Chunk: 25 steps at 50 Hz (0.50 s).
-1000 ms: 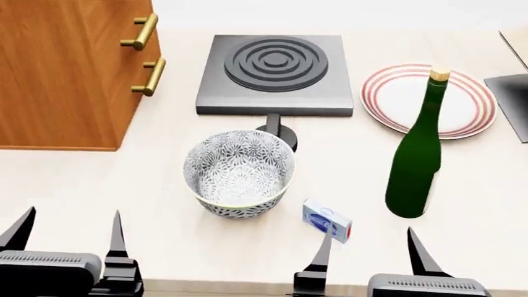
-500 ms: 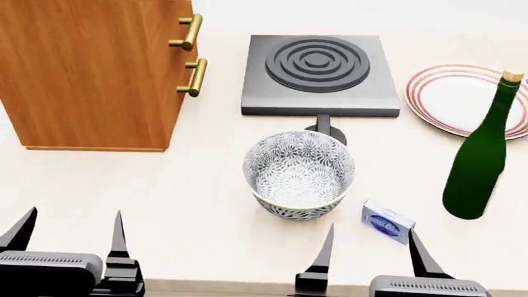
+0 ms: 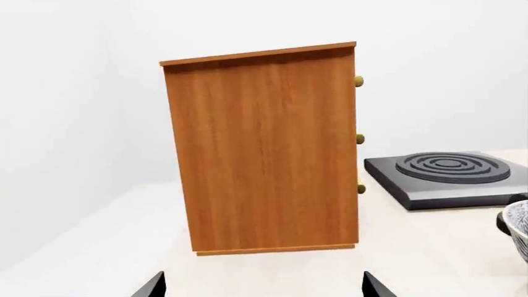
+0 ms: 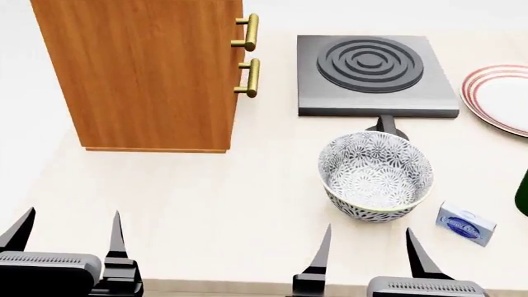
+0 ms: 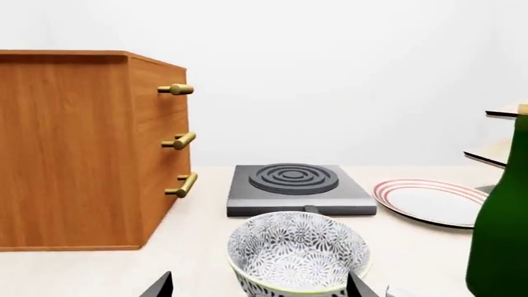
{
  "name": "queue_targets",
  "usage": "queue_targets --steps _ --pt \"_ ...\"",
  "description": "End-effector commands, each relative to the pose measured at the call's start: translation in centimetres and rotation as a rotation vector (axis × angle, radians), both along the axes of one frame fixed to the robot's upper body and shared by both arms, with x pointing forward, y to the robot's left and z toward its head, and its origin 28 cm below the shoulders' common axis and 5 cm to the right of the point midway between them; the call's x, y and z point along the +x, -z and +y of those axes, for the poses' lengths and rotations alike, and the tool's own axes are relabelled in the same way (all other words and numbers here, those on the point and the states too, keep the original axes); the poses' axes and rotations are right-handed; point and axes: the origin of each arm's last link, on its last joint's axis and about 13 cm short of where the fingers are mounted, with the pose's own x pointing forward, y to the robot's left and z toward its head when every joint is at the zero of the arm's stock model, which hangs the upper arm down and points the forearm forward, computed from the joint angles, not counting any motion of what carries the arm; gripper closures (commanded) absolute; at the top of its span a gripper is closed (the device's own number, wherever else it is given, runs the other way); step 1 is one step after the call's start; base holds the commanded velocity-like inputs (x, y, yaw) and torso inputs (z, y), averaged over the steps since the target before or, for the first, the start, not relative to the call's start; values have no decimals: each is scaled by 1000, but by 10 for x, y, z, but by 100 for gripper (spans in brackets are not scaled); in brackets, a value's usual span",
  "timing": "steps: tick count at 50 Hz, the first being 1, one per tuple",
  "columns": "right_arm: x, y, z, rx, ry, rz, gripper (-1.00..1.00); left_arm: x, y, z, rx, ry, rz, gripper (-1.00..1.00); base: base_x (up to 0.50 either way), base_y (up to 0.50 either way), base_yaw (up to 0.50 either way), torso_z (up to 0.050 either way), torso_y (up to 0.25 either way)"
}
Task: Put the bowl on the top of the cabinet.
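Since a second ago the head view has swung leftward: the cabinet, the hob and the bowl now sit further right in it, while both claws hold the same low spots.

Counted left to right: one cabinet with two brass handles showing in the head view and three in the right wrist view, one hob, one bowl, one small blue box, one red-ringed plate, one green bottle.

The left claw is spread open over bare desk, holding nothing. The right claw is also open and empty, just short of the bowl, which stands on the desk in front of the hob.

The cabinet's top is cut off in the head view; plate and bottle are clipped at its right edge.
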Motion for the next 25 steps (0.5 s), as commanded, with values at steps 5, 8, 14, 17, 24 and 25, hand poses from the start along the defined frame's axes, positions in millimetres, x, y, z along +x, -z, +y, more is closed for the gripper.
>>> queue_targets --steps 5,8,14,17,24,25 --pt "0 0 0 -10 -1 0 -100 0 0 -1 -2 2 1 -100 0 153 0 0 0" --pt "0 0 0 -7 -1 2 -100 0 0 0 -3 2 1 -100 0 500 0 0 0" --pt "0 0 0 -7 -7 2 -100 0 1 0 -3 1 1 -100 0 467 0 0 0" --pt "0 0 0 -3 -9 3 -100 0 1 0 -3 1 1 -100 0 164 0 0 0" --pt "0 0 0 2 -10 2 -100 0 1 0 -4 0 1 -100 0 0 0 0 0" --pt "0 0 0 -4 -6 1 -100 0 1 0 -3 0 1 -100 0 0 0 0 0"
